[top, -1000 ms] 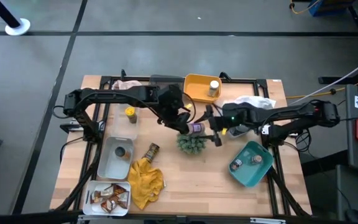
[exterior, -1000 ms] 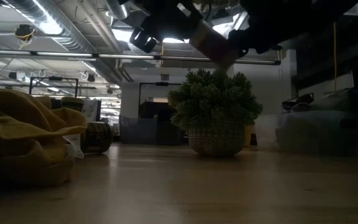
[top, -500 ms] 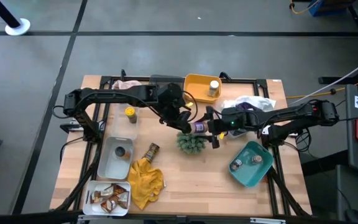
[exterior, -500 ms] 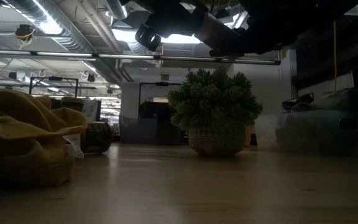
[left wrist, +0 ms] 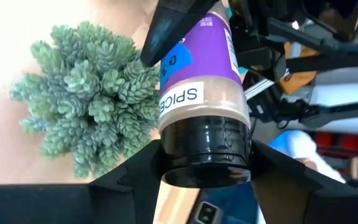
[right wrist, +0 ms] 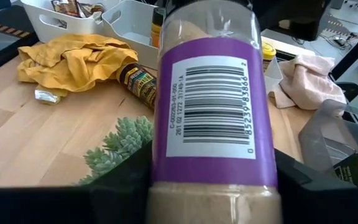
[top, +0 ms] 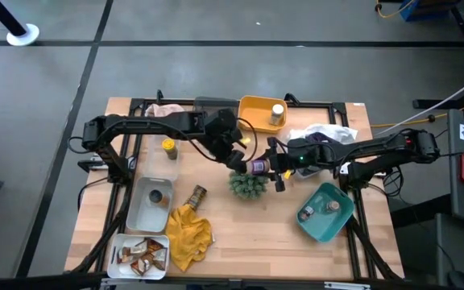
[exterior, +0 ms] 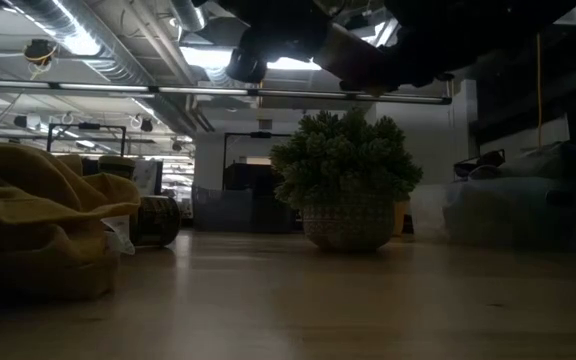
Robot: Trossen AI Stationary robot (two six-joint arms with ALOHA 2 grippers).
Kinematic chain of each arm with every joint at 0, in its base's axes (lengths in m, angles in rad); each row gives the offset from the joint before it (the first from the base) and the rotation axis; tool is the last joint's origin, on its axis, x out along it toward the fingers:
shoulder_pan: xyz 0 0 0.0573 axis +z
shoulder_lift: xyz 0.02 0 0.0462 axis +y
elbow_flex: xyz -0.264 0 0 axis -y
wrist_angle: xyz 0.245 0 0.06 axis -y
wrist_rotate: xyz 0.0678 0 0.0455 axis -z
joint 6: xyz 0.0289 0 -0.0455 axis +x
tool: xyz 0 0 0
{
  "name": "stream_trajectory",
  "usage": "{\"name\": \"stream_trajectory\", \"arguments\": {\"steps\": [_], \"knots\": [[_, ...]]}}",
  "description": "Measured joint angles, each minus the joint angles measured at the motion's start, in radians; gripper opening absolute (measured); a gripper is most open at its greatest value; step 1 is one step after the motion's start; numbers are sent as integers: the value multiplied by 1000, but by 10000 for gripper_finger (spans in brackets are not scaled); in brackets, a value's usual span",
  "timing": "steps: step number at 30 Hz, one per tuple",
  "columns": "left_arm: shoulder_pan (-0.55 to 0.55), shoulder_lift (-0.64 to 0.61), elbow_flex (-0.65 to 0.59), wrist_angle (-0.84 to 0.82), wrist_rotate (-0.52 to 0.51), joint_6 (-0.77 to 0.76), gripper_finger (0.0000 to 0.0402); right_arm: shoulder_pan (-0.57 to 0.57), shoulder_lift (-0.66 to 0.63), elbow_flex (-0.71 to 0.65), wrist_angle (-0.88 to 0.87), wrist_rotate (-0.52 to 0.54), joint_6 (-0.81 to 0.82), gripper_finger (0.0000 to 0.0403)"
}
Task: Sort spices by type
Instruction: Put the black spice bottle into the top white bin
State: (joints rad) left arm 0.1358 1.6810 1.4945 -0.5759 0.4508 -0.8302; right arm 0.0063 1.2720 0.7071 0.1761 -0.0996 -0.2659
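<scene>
Two slim black jointed arms; matte black claw fingers [left wrist: 185,18]; thin dark cables

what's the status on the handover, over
Left end effector and right end effector both shut on purple-labelled clear spice jar with black cap, held mid-air. Spiky green plant ball directly below.

A spice jar [top: 256,166] is hanging above the plant ball [top: 248,186] at mid-table, between the left gripper [top: 241,159] and right gripper [top: 275,167], both gripping it.

Wooden table [top: 256,221] with trays, cloth
</scene>
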Motion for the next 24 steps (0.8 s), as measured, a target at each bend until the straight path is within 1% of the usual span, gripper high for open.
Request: {"name": "stream_trajectory", "arguments": {"steps": [3,6,12,17,21,24], "knots": [[-9,0,0,0,-2,55,200,0,0,0,0,-6,4,188],[-10,0,0,0,-3,101,210,1,0,0,0,-10,9,188],[-3,0,0,-14,-6,245,222,1,0,0,-2,-17,62,188],[11,-4,0,-17,-15,301,223,0,0,0,-11,-10,89,188],[34,-37,0,-31,-20,353,223,-1,0,3,-1,-4,141,188],[56,-82,3,-65,-43,395,223,1,5,-3,-35,-15,156,188]]}}
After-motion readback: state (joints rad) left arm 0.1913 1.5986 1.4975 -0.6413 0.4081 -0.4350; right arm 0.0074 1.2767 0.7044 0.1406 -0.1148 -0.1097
